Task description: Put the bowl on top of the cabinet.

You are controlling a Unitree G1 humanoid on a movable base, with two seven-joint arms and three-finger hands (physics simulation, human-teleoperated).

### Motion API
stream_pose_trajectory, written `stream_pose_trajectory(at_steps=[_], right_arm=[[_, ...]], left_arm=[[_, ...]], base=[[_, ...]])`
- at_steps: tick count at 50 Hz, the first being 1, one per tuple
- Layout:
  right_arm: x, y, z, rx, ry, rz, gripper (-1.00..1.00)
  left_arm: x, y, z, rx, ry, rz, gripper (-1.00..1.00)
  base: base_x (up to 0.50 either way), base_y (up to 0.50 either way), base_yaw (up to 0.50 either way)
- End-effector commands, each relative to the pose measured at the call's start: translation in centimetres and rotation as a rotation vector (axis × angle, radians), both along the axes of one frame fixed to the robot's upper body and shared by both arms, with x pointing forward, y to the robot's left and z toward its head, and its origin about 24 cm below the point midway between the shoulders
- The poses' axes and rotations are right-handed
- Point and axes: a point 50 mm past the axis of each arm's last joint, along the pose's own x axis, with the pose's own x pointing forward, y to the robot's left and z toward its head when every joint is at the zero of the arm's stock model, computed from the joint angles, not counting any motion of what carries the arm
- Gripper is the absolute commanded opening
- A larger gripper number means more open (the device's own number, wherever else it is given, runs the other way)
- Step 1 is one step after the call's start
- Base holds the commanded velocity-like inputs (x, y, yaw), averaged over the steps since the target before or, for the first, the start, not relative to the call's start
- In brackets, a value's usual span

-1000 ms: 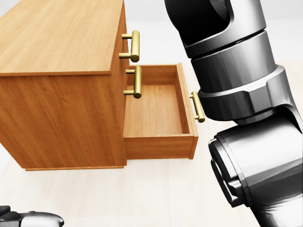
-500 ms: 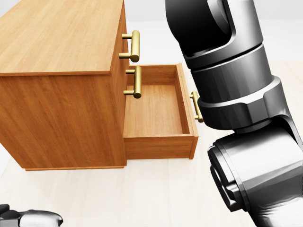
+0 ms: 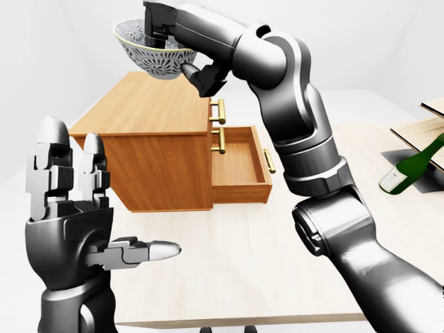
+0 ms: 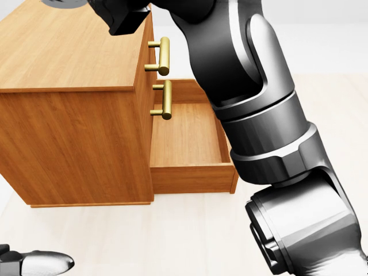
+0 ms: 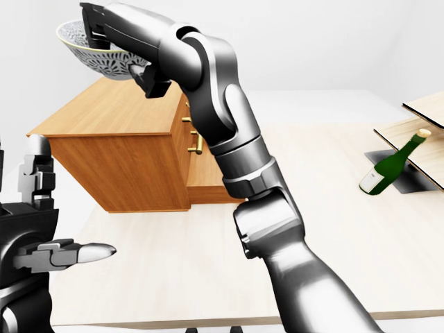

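Observation:
A white bowl with a dark pattern hangs in the air above the wooden cabinet's top, near the upper left of the left-eye view. My right hand is shut on it, fingers and thumb pinching the rim from either side. The right arm sweeps up across the head view and hides part of the open bottom drawer, which holds nothing. My left hand stands open at the lower left, fingers upright, holding nothing and well away from the cabinet.
Two brass handles stick out of the shut upper drawers. A green bottle lies tilted at the far right beside a dark recess and wooden panels. The pale table's near edge runs along the bottom.
In the head view my right arm has swung up and left, so its hand now shows above the cabinet's top. The arm now covers the open drawer's handle. The left fingertip barely moved.

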Motion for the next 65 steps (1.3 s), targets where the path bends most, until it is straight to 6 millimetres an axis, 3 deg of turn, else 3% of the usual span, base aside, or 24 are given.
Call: stream_pose_trajectory(at_steps=[1,14,41,45,56,60,65], right_arm=[[-0.5,0.5,-1.3,-0.048,-0.032,-0.017,-1.0],[-0.9,0.6,-2.2,-0.052,-0.032,0.014,-1.0],[-1.3,-0.4,-1.2,-0.069,-0.098,-0.032,-1.0],[-0.2,-0.7,-0.7,-0.09,-0.062,-0.051,-1.0],[3.7,-1.6,-2.2,-0.044,0.174,-0.133,-1.0],[5.3,-2.0,-3.5,-0.049,0.304,-0.157,-1.0],[5.9,-1.9,-4.5,-0.049,0.377,-0.156,-1.0]], left_arm=[[-0.1,0.0,0.1,0.0,-0.006,0.0,1.0],[-0.1,0.0,-0.1,0.003,0.004,-0.001,1.0],[-0.2,-0.1,0.0,0.004,0.003,-0.004,1.0],[-0.1,-0.1,0.0,0.004,0.001,0.0,1.0],[-0.1,-0.1,-0.1,0.004,0.005,0.0,1.0],[-0.1,-0.1,-0.1,0.005,0.005,-0.002,1.0],[-0.2,-0.1,-0.1,0.005,0.005,-0.002,1.0]], base=[[0.0,0.0,0.0],[0.0,0.0,0.0],[0.0,0.0,0.0],[0.0,0.0,0.0],[0.0,0.0,0.0],[0.0,0.0,0.0],[0.0,0.0,0.0]])
